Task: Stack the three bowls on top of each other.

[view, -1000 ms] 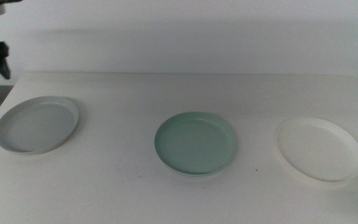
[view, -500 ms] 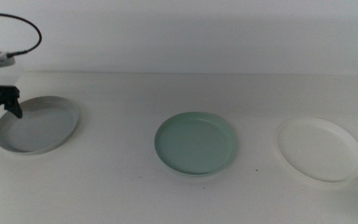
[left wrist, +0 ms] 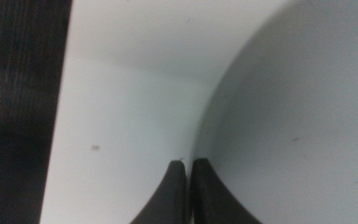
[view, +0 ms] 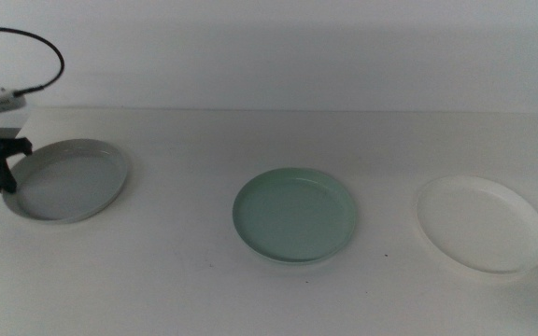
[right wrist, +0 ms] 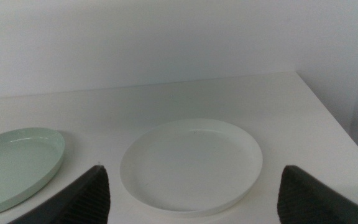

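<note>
Left wrist view: grey-blue bowl (left wrist: 291,124) rim between closed left jaws.

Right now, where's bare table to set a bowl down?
Two bare strips: between the grey-blue bowl and the mint green bowl, and between mint and the white bowl. The far table edge is bare too. Crowded at left, where the left tool pinches the grey-blue rim.

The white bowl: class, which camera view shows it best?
The right wrist view: the white bowl fills the centre, its whole rim visible. The middle view shows it whole but smaller, at the table's right. The left wrist view misses it.
</note>
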### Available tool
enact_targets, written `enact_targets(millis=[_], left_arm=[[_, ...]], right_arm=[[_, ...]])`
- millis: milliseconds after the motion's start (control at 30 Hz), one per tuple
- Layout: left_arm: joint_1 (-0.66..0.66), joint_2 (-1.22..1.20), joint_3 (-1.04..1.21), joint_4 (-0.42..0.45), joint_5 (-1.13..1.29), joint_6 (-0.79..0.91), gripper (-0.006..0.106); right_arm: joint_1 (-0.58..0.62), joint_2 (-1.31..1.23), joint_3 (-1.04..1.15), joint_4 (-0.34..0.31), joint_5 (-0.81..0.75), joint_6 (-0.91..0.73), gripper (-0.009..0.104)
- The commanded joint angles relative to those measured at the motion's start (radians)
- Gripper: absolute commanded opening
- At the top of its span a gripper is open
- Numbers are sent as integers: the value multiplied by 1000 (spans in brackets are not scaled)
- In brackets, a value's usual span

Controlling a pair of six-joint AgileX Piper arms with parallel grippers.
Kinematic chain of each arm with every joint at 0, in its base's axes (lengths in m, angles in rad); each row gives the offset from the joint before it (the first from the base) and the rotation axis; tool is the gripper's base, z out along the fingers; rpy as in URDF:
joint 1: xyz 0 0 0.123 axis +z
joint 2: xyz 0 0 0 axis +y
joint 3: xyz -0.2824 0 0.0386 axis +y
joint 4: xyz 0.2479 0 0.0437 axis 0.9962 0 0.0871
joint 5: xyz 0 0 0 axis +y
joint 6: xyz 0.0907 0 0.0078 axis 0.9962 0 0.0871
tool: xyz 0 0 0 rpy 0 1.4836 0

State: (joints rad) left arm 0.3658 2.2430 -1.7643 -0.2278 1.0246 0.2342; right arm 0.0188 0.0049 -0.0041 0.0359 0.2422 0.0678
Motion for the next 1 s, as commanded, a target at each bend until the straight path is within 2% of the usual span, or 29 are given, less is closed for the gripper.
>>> enact_targets(millis=[0, 100, 167, 433, 667, 833, 967], left_arm=[[1, -74, -2, -13, 28, -25, -2], [-26, -173, -2, -85, 72, -14, -2], [-82, -239, -2, -102, 81, -24, -2], [-415, -329, -2, -130, 102, -103, -2], [-644, -241, -2, -78, 54, -209, -2], [-716, -159, -2, -63, 20, -261, -2], [-727, -98, -2, -103, -1, -257, -2]], right_arm=[[-9, -5, 4, -2, -9, -9, 93], [-9, -5, 4, -2, -9, -9, 93], [-9, -5, 4, -2, -9, -9, 93], [-9, -5, 4, -2, -9, -9, 93], [-9, -5, 4, -2, -9, -9, 93], [-9, -5, 4, -2, -9, -9, 93], [-9, -5, 4, -2, -9, -9, 93]])
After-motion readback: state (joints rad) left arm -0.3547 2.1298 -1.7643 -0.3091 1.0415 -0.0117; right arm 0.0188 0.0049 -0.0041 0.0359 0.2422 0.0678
